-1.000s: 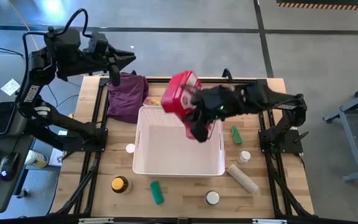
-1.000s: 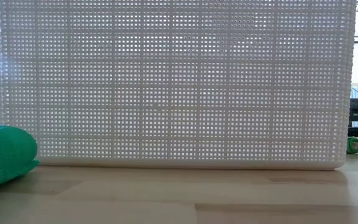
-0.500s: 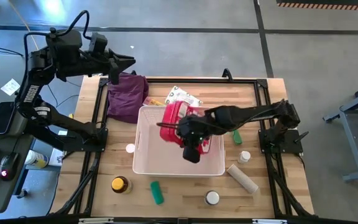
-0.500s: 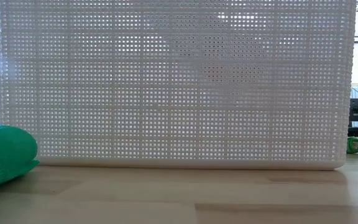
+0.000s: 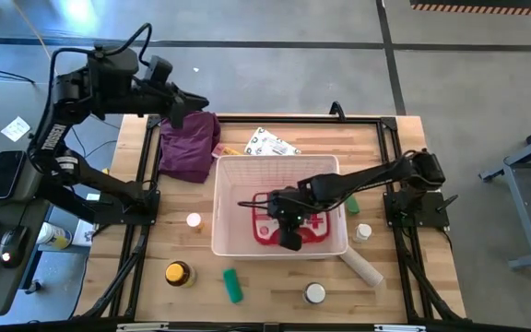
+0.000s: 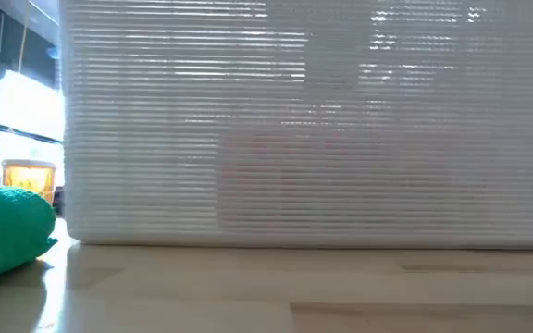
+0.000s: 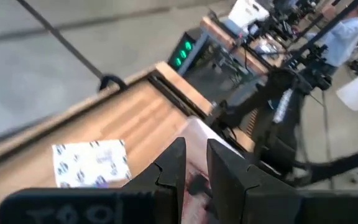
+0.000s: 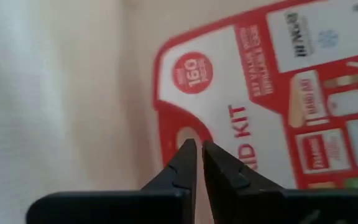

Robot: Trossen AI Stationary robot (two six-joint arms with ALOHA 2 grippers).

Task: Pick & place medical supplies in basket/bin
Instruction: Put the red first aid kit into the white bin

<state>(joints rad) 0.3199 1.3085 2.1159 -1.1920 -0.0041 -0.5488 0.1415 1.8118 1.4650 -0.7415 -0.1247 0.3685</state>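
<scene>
The red first-aid pouch (image 5: pixel 295 231) lies flat on the floor of the white basket (image 5: pixel 231 205), printed label up (image 8: pixel 278 81). My right gripper (image 5: pixel 282 221) reaches down into the basket and is shut at the pouch. My left gripper (image 5: pixel 201 100) hangs raised over the far left corner above the purple cloth (image 5: pixel 189 146), narrowly open with nothing between its fingers (image 7: pixel 173 168). Outside the basket lie the white packet (image 5: pixel 270 143), a green tube (image 5: pixel 233 284), the amber bottle (image 5: pixel 178 273) and the beige roll (image 5: pixel 361 266). My right gripper closes its fingertips (image 8: pixel 186 155) on the pouch at the rounded corner of its printed label (image 8: pixel 174 127). The fingers come from above, slanting down. What shows between the tips is the pouch's printed label. The pouch rests flat on the basket floor.
White-capped bottles (image 5: pixel 363 232) stand at the near edge (image 5: pixel 314 293) and right of the basket. A small white-capped amber bottle stands left of it, and a second green piece (image 5: pixel 350 201) sits against its right wall. The low view is filled by the basket wall (image 6: pixel 313 129).
My right gripper has come down from above the basket's far rim into the basket, tipping more steeply downward. The pouch went with it and now lies flat on the floor. The basket has slid a little toward the table's right edge. My left wrist has rolled.
</scene>
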